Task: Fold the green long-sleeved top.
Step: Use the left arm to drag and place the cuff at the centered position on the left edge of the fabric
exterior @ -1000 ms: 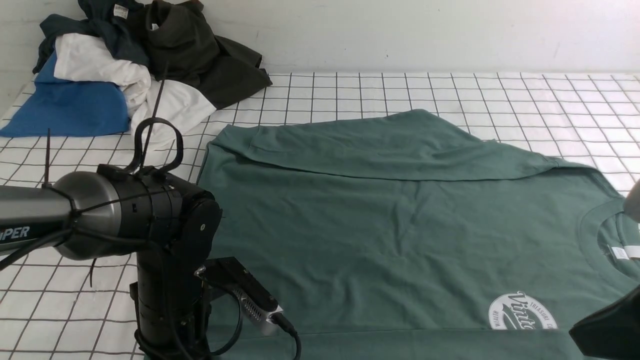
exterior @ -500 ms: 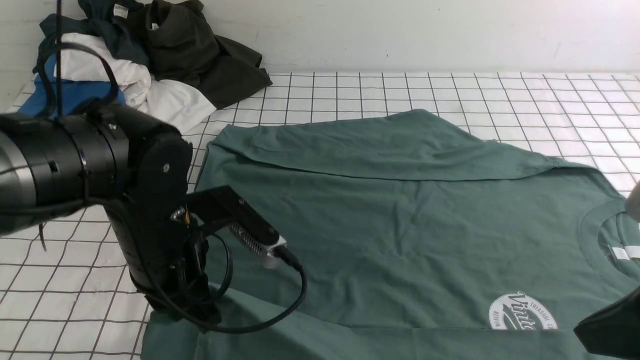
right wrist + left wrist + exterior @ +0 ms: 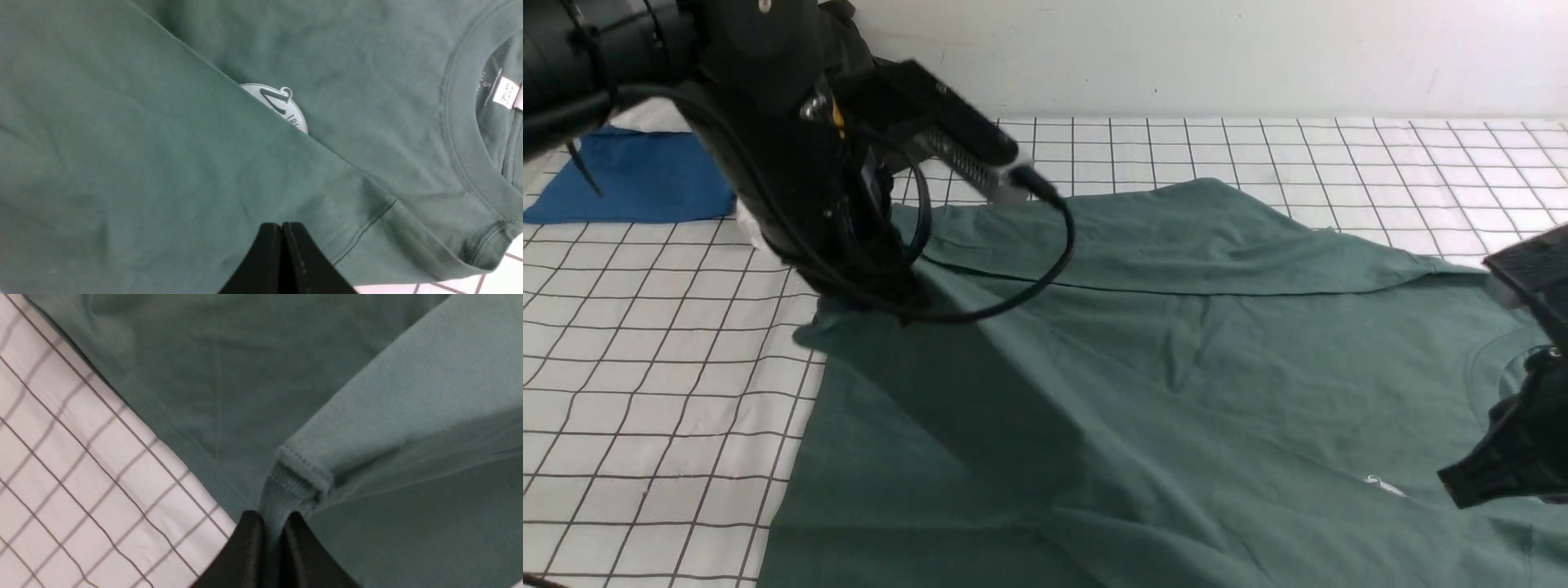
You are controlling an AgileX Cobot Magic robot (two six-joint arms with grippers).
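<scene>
Below the left tool (image 3: 269, 523), the green long-sleeved top (image 3: 1176, 384) hangs pinched.

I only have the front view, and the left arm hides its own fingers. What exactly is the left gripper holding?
Observer: The left wrist view shows the left gripper shut on the ribbed cuff of the green long-sleeved top.
Operator: I barely see the logo. How covered is it?
Observer: In the right wrist view, a folded-over layer hides most of the white logo.
Operator: And the neck label?
Observer: The neck label lies uncovered inside the collar.
</scene>
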